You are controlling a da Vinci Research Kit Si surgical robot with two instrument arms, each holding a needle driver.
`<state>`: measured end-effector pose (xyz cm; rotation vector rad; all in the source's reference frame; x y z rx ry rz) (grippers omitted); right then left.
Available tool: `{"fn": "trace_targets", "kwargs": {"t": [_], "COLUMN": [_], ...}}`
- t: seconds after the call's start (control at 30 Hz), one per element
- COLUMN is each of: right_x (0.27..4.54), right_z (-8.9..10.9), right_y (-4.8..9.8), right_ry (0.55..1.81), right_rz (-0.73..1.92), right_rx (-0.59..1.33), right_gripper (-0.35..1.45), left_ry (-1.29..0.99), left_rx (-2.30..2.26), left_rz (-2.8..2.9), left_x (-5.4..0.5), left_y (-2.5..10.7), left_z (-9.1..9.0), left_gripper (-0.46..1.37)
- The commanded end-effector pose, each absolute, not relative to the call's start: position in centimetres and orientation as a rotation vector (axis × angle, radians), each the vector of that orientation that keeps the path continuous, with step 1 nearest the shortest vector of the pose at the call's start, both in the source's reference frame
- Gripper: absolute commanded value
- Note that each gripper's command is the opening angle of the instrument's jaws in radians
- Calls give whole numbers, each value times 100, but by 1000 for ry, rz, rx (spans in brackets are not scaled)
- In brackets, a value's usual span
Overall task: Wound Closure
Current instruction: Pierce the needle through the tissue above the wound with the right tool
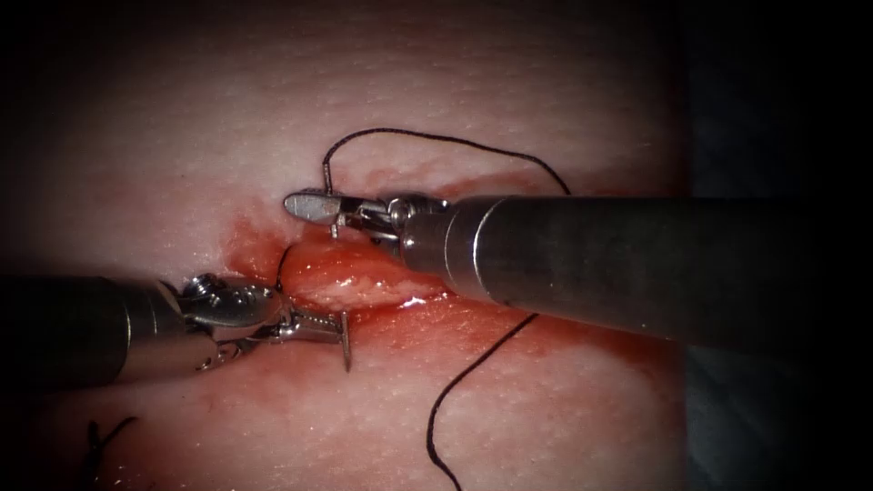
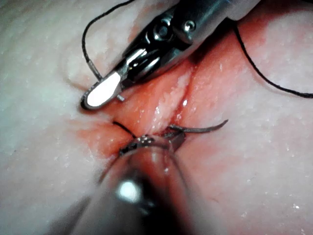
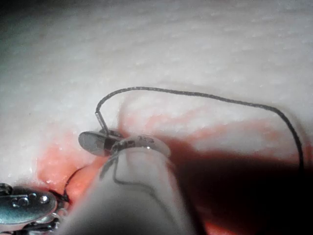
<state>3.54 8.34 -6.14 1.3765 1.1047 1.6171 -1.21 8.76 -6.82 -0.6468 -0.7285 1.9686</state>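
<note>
The left claw [image 1: 318, 325] enters from the left edge of the endoscope view and is pressed together on the needle [image 1: 346, 341], pinching it near its middle; the needle stands nearly upright, its lower end pointing down over the tissue [image 1: 546, 418] just below the cut [image 1: 364, 277]. From the left wrist camera the needle's free end curves away from the claw, clear of the tissue surface. The right claw [image 1: 314, 207] comes in from the right on a thick shaft and lies just above the cut, closed on the needle [image 1: 436, 138] near its thread end. The thread arcs up over pale tissue, passes behind the shaft, then trails down to the bottom edge. Red fluid [image 1: 245, 245] stains the cut's edges.
</note>
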Motion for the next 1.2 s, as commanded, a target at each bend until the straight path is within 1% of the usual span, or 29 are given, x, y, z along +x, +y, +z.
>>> {"fn": "trace_targets", "kwargs": {"t": [0.03,0.2,0.53,0.8,0.93,1.2], "right_x": [355,353,347,334,333,330], "right_z": [-614,-619,-627,-620,-617,-626], "right_y": [832,831,814,796,779,769], "right_ry": [1090,1083,1027,1008,996,956], "right_rz": [1614,1613,1591,1587,1603,1674], "right_rx": [1372,1377,1373,1339,1292,1359], "right_gripper": [-35,-35,-35,-35,-35,-35], "left_ry": [-726,-728,-719,-715,-707,-706], "left_rx": [-649,-651,-654,-655,-658,-660], "left_rz": [1974,1980,1983,1981,1985,1990], "left_x": [-122,-122,-121,-121,-120,-120], "left_y": [876,877,879,881,882,882], "left_z": [-683,-683,-685,-687,-687,-688], "left_gripper": [-8,-8,-8,-7,-7,-7]}}
